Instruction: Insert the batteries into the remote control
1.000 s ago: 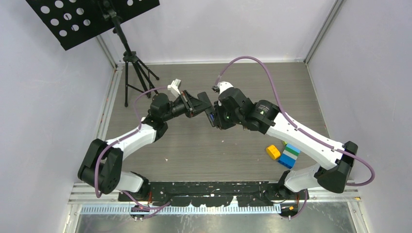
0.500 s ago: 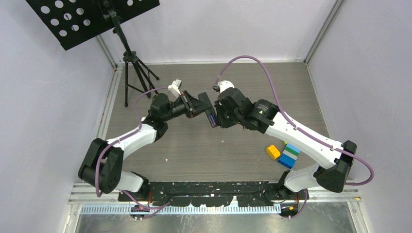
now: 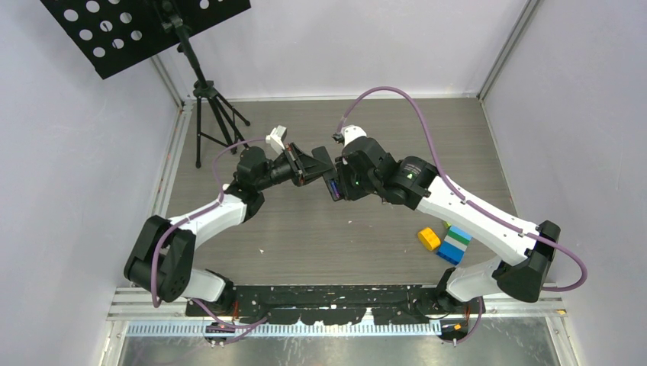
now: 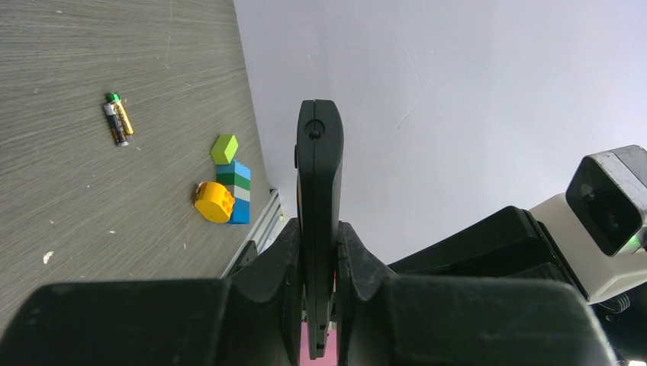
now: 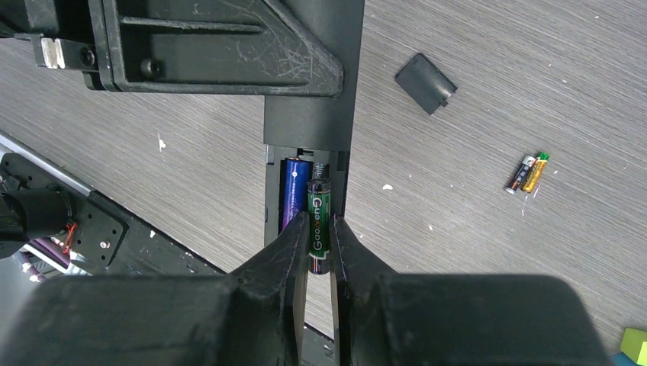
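Grey wood-grain table [image 3: 305, 229], left gripper [image 4: 319, 245] clamped on the remote control [image 4: 319, 168], right gripper [image 5: 319, 238] pinching a dark green battery [image 5: 318, 204] at the open compartment, beside a seated purple-blue battery [image 5: 294, 191], two spare batteries [image 5: 528, 172] on the table.

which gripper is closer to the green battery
Right. The right gripper is shut on the green battery; the left gripper clamps the remote, just past its battery bay.

1. The dark green cylindrical battery [image 5: 319, 217] carried white letters along its side. They began with "Goo", and the following letters were too blurred to be sure.
2. The purple-blue cylindrical battery [image 5: 294, 194] in the black plastic remote control [image 5: 309, 133] showed no readable print.
3. The two small gold-and-black batteries [image 5: 528, 172] had labels too small to read.
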You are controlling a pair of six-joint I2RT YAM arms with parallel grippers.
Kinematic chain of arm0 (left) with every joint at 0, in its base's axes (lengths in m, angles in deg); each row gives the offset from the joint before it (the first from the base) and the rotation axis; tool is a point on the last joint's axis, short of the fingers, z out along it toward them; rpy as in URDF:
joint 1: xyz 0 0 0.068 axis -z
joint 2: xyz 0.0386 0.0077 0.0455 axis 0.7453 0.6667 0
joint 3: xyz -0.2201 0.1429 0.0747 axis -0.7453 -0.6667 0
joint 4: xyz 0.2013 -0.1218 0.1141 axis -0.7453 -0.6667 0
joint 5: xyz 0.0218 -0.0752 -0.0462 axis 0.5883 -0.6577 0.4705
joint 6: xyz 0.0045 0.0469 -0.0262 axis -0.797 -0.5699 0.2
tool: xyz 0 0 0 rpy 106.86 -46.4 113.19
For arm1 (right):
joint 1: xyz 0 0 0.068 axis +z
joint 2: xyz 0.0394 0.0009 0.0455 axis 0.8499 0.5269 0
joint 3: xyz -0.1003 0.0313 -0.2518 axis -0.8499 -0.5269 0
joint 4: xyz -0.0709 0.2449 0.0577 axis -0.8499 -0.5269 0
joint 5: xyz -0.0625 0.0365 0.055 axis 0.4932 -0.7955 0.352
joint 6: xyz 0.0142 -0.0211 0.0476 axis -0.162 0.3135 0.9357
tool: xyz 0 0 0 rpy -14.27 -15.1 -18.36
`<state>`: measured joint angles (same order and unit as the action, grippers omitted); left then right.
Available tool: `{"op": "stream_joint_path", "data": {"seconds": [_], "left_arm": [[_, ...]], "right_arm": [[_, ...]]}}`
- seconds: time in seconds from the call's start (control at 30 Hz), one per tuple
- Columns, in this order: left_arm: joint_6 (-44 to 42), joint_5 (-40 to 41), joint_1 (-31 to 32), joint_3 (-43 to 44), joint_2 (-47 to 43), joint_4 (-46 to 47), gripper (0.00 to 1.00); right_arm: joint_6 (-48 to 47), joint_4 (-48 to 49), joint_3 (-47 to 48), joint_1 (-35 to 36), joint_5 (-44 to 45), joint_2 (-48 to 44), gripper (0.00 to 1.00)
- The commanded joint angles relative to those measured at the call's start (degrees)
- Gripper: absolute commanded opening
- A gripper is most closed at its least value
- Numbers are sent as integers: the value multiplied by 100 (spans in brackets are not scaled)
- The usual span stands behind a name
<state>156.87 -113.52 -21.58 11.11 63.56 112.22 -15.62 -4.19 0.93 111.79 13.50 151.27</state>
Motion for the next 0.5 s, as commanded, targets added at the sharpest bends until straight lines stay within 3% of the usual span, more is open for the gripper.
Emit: {"op": "stream_joint_path", "data": {"seconds": [0.0, 0.47], "left_arm": [[211, -155, 28, 56, -44, 669, 0], [215, -128, 28, 56, -20, 669, 0]], "right_arm": [[-20, 88, 85, 36, -110, 87, 20], [140, -154, 274, 38, -42, 174, 36]]}}
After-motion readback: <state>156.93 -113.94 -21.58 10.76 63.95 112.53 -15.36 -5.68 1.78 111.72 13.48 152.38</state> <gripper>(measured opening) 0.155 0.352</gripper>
